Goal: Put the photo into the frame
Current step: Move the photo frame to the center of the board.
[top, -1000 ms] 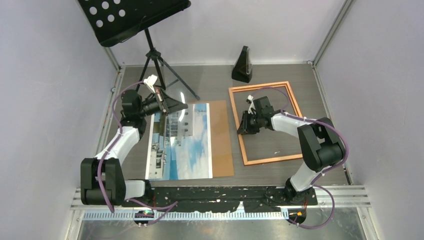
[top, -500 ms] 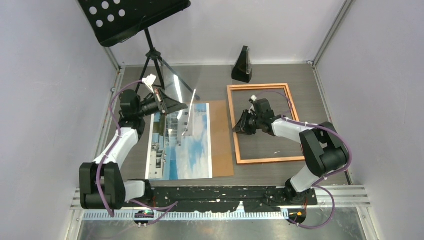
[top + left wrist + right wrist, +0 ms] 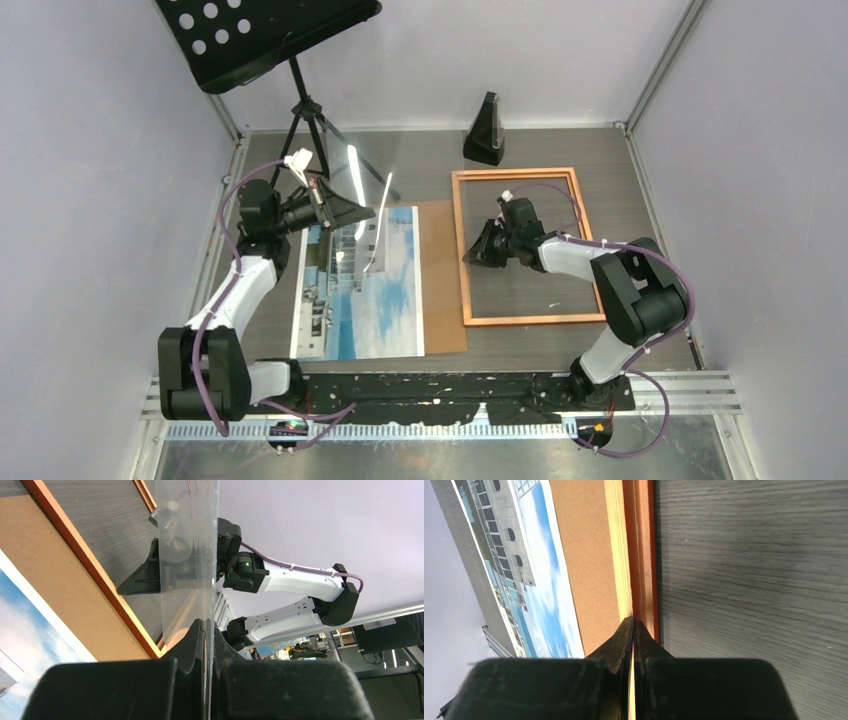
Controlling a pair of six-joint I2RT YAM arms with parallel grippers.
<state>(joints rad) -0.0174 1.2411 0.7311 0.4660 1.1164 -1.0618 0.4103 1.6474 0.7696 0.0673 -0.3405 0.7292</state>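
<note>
Flagging risks first, as judgement calls: the right pincer [image 3: 474, 252] has the frame [image 3: 510, 173] by one rail only, the rail on the left arm's side. Any drag or lift from there can rack the thin frame or let the edge slip out of the tips. That rail meets the edge of the brown backing board [image 3: 445, 270]; I can't tell whether it touches or overlaps. A push toward the board could ride the frame up over it or knock the photo [image 3: 375, 295] off square. The photo lies flat on the board, just beside the frame on the left arm's side, not yet inside it. Second risk: the left pincer [image 3: 350, 212] holds a clear pane [image 3: 368, 185] on edge above the photo, well clear of the frame. Gripped at one edge only, the pane can swing, slip or drop onto the print. Pincer states: the right one is pressed almost together, pinching the frame rail between its tips. The left one is clamped tight on the pane's edge.
</note>
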